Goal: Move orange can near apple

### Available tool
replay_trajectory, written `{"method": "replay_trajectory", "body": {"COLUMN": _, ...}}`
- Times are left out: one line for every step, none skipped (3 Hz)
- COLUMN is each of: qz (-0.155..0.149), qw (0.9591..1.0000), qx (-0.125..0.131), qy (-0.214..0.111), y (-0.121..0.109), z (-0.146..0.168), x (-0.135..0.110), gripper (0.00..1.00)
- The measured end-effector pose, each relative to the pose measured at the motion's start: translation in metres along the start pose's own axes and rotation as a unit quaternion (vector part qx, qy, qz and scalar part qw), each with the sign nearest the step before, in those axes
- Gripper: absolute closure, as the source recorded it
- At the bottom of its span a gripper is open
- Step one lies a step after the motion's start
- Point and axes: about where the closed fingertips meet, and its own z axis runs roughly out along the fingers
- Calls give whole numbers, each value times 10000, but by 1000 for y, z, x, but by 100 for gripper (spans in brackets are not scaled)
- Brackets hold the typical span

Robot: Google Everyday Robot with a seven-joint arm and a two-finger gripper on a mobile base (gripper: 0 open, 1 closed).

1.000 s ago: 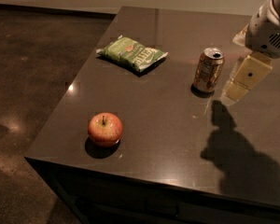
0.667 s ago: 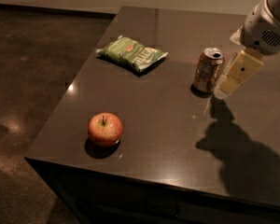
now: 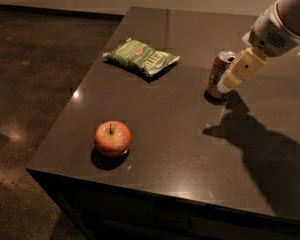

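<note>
- Camera view: the pale, blocky claw (image 3: 226, 85) hangs at the right side of the orange can (image 3: 216, 76) and hides part of it. Whether it is apart or together cannot be told.
- The arm is cut off at the upper right edge.
- The cylindrical can stands upright on the dark, glossy desk (image 3: 180, 134), well apart from the round apple (image 3: 112, 138).
- A crinkled green chip bag (image 3: 141, 58) lies flat.

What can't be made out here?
All in the camera view:
- orange can: its right side is hidden behind the pincer, which is at the can's right.
- Contact between pincer and can: they overlap, so cannot tell.
- arm: cut off by the top-right edge.
- green bag: lettering too small to read.
</note>
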Motion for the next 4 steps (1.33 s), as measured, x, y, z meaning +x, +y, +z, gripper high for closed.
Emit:
{"method": "replay_trajectory", "body": {"qz": 276, "qw": 9994, "qx": -15, "qy": -193, "y": -26, "z": 19, "x": 1, "gripper": 0}}
{"method": "replay_trajectory", "body": {"qz": 391, "qw": 9989, "qx": -83, "qy": -237, "y": -35, "z": 30, "x": 3, "gripper": 0}}
{"method": "replay_trajectory", "body": {"qz": 387, "qw": 9984, "qx": -235, "qy": -327, "y": -30, "z": 36, "x": -1, "gripper": 18}}
{"method": "replay_trajectory", "body": {"qz": 290, "qw": 9977, "qx": -396, "qy": -461, "y": -18, "z": 34, "x": -9, "gripper": 41}}
